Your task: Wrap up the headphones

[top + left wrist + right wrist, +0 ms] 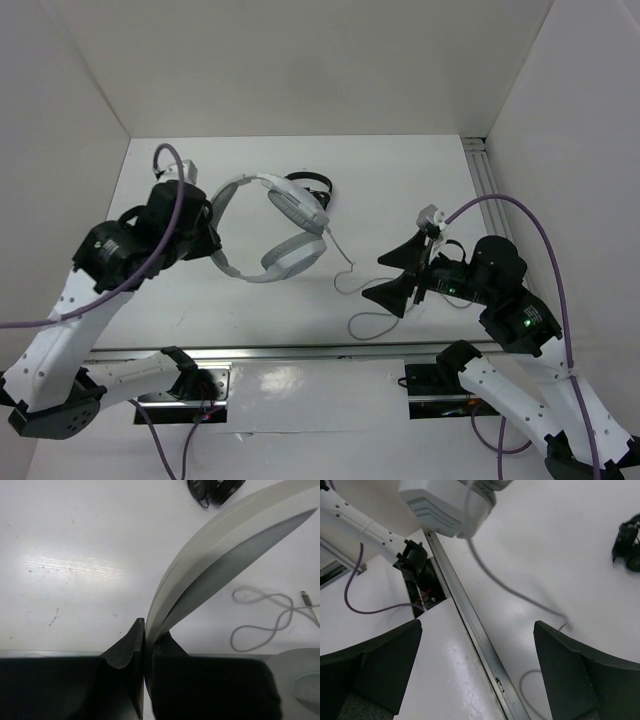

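Barely started, I'd say. On the left, the left gripper point(210, 243) was clamped tight on the headband of the headphones point(283, 232), which looked lifted off the table point(400, 180), left of centre. The cable point(352, 292) trailed down in loose squiggles, none of it wound yet. Over on the right, the right gripper point(397, 275) hung with its jaws wide apart, holding nothing. No containers anywhere that I could see.

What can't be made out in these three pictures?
- Left wrist view: the black headphones are cut off by the top edge.
- Right wrist view: the white headphones are mostly cut off by the top edge.
- Left wrist view: the cable plug is too small to identify.
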You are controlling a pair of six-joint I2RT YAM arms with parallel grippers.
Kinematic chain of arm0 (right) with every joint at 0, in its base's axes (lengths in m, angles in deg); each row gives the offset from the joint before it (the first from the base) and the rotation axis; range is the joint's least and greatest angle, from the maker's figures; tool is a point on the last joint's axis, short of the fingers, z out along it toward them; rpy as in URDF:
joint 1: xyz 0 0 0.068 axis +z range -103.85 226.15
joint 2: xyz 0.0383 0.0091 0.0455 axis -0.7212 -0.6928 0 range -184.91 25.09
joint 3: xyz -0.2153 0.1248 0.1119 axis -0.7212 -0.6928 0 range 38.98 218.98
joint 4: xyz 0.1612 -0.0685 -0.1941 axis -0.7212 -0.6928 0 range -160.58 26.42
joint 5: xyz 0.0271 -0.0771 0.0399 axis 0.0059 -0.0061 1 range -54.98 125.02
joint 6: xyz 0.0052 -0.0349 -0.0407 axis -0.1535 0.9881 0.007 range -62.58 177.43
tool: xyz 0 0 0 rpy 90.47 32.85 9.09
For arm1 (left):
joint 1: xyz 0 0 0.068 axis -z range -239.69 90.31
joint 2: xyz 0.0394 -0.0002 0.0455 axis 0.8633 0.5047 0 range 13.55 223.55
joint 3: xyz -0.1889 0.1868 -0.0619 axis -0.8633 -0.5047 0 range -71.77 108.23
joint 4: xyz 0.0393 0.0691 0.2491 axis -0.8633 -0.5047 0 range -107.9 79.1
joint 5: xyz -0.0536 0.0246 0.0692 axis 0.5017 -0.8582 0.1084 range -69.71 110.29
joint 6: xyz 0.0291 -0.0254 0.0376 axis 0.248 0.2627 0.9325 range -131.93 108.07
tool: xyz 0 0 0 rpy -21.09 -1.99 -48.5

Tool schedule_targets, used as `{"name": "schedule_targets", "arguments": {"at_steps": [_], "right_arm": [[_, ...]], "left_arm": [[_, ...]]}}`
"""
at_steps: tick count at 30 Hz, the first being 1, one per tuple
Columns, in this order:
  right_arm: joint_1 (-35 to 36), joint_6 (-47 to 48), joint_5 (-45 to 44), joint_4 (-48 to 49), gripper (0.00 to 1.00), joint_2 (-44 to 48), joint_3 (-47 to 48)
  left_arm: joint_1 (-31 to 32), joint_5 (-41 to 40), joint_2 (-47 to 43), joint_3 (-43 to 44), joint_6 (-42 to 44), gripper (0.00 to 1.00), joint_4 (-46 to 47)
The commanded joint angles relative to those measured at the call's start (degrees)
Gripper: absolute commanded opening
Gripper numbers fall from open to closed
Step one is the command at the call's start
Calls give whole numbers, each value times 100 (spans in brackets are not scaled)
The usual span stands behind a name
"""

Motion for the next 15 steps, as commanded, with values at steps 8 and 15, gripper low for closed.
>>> {"name": "schedule_targets", "arguments": {"at_steps": [8, 15], "right_arm": [[4, -149, 640, 2641, 100, -235, 3], [4, -941, 1344, 3891, 99, -456, -937]], "left_arm": [[-111, 524, 394, 2283, 868, 0, -1137], [-288, 773, 622, 2698, 922, 0, -1137]]}}
